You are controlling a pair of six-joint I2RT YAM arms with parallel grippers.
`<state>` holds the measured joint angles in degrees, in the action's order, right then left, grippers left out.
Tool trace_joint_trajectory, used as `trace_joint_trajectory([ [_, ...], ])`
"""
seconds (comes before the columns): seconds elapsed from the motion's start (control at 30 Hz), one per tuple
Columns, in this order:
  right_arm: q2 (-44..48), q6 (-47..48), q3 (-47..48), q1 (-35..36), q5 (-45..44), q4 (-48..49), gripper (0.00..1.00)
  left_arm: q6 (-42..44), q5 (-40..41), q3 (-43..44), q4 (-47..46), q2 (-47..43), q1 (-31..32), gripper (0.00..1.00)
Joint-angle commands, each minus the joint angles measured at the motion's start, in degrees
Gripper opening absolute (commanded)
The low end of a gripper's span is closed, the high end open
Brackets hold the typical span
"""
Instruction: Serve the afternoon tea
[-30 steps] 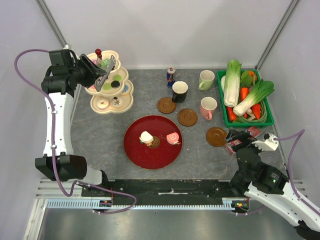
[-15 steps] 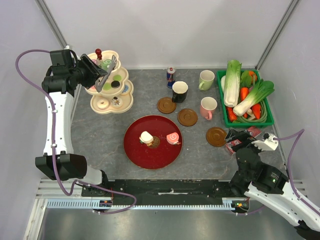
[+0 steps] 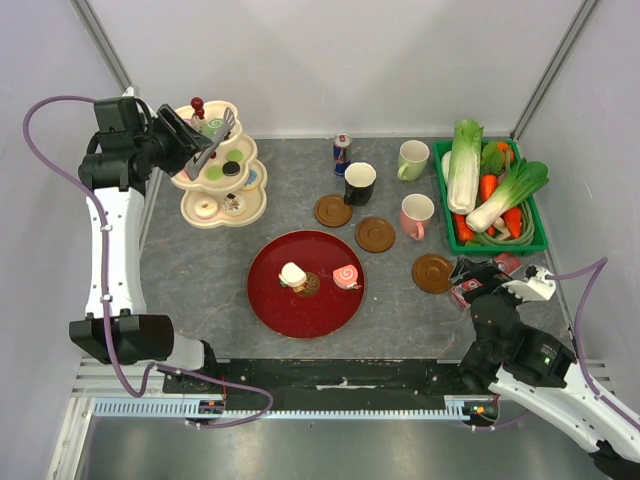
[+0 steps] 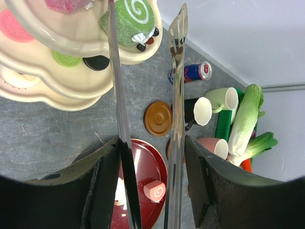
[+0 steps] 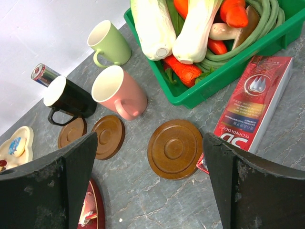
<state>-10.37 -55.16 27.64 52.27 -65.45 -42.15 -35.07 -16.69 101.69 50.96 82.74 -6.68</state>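
Red plate holds pink roll.

Place: a robot test booth in a lab, not a home or a café.
Walls: plain white panels on three sides, joined by bare metal posts.
Table: a grey stone-look table with a metal rail along its near edge.
Machines: a left arm and a right arm fixed at that rail, trailing purple cables.
Props: toy cakes on a red tray and plastic vegetables in a green crate, laid out as a staged set.
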Motion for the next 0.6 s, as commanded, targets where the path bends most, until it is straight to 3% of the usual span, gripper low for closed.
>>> trace_joint_trajectory([
  [0.0,-0.7,-1.45,0.31,0.02,-1.96,-0.21,0.98,2.55,0.51,3.51,0.02,-2.93,-0.35,0.61],
  [0.3,-0.62,-1.53,0.4,0.02,-1.87,-0.3,0.98,3.08,2.19,4.92,1.51,-4.42,-0.35,0.61],
  [0.57,-0.7,-1.36,0.57,0.02,-1.7,-0.21,0.98,2.73,-4.84,1.77,0.11,-10.48,-0.44,0.6],
])
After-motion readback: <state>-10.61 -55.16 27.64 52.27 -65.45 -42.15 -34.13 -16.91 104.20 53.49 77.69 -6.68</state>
